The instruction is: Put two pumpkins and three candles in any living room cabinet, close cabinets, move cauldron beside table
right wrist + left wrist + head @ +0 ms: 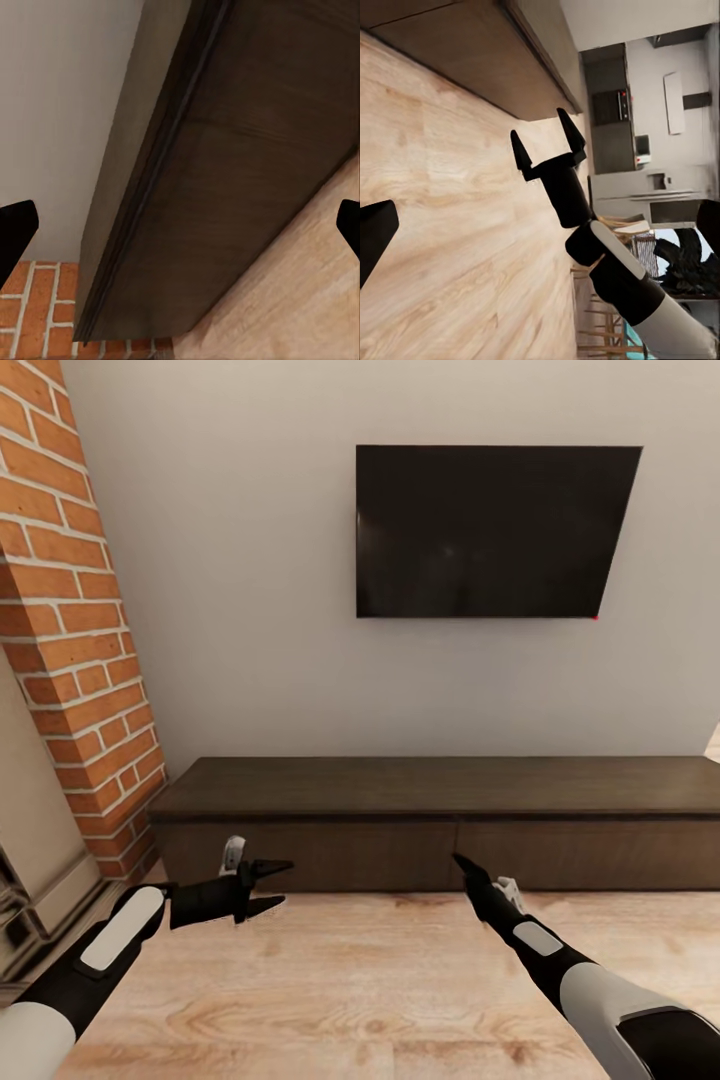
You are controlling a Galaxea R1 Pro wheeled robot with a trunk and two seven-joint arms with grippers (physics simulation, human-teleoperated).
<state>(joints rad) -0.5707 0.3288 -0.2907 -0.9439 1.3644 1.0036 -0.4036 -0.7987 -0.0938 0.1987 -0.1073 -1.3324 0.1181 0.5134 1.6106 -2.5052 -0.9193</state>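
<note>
Head view puts you squarely before the cabinet [440, 820], its flat fronts shut, at twelve o'clock. Your left gripper [268, 886] hangs at seven o'clock with its fingers spread wide and empty; your right gripper [466, 863], near the seam between two fronts, is also spread wide and empty, as the left wrist view [547, 142] shows. You seem to be at the opening step: next you need a fingertip hooked on a handleless front edge to pull it. A wall television [490, 530] hangs above; the brick column [75, 620] stands at ten o'clock, crowding your left arm.
</note>
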